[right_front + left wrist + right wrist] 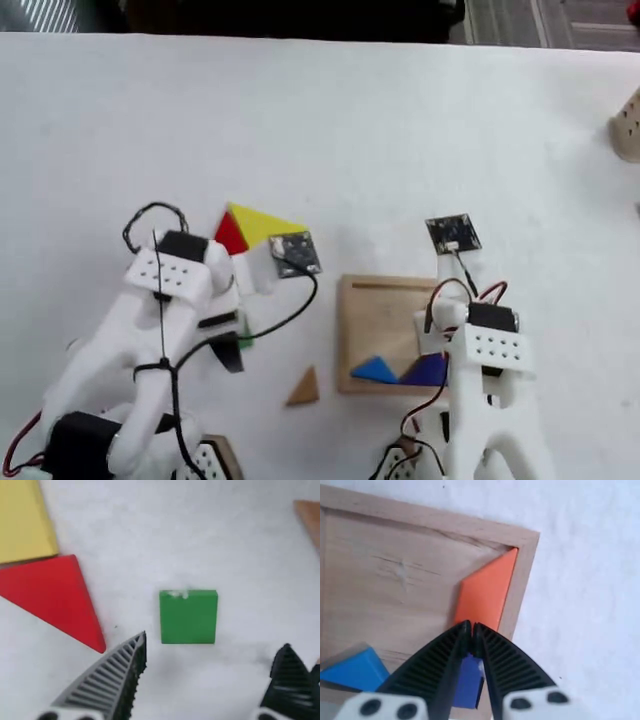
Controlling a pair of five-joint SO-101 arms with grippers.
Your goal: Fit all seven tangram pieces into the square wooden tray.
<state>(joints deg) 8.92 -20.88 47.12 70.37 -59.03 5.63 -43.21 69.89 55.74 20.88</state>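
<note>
The square wooden tray [345, 330] lies in front of the right arm. In it are an orange parallelogram [485, 587] against one corner, a light blue triangle [374, 369] and a dark blue piece [426, 370]. My right gripper [471, 627] is shut with nothing in it, its tips just above the orange piece's near end. My left gripper [212, 655] is open, hovering right by a green square [188, 616] that lies flat on the table. A red triangle [55, 597] and a yellow triangle [264, 222] touch each other beyond it. A tan triangle [304, 387] lies left of the tray.
A beige perforated object [628, 125] stands at the table's right edge. The white table [320, 130] stretches open behind the arms. Cables loop around both arms near the tray and the pieces.
</note>
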